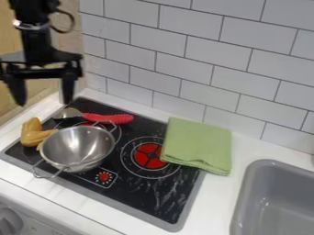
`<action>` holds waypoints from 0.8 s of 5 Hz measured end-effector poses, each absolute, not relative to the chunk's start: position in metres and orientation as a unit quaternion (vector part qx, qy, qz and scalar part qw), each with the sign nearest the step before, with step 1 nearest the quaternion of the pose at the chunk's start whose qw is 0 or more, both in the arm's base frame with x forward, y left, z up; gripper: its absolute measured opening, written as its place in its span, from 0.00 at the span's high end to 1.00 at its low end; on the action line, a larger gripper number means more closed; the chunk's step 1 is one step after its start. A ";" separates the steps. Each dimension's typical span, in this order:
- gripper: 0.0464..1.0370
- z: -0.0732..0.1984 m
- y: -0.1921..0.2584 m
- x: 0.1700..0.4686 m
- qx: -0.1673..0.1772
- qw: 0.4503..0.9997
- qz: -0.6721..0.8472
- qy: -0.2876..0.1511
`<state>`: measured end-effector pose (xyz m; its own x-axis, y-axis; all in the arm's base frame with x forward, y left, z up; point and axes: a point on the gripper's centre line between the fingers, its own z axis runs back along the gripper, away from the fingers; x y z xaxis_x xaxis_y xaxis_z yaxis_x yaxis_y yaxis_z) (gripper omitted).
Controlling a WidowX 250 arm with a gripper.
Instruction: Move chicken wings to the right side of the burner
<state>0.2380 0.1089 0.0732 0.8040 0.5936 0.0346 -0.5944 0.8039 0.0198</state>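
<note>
At the left of the camera view we have the gripper [43, 102] raised over the cooktop's far left corner, its fingers spread wide, with nothing between them. Below it in the view, and slightly left of its midline, we locate the chicken wings [34, 133] at the left edge of the cooktop [141, 189]. One lobe runs up the view, roughly square to the line between the fingertips; the other points right, against the metal bowl [76, 148]. We judge the step in hand to be the approach: lower toward the wings and straddle the first lobe — its axis suits the present finger line. The right-hand finger may foul the bowl rim. Right of the gripper, behind the bowl, we note the red-handled utensil [108, 118]. Farther right is the burner [148, 156]; the green cloth [197, 144] lies against its right side, so we expect limited placing room there.
</note>
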 end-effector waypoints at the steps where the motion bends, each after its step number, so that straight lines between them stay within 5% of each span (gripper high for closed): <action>1: 0.04 0.056 0.124 0.237 0.031 0.948 0.317 0.005; 4: 0.04 0.028 0.144 0.246 0.035 0.937 0.347 0.007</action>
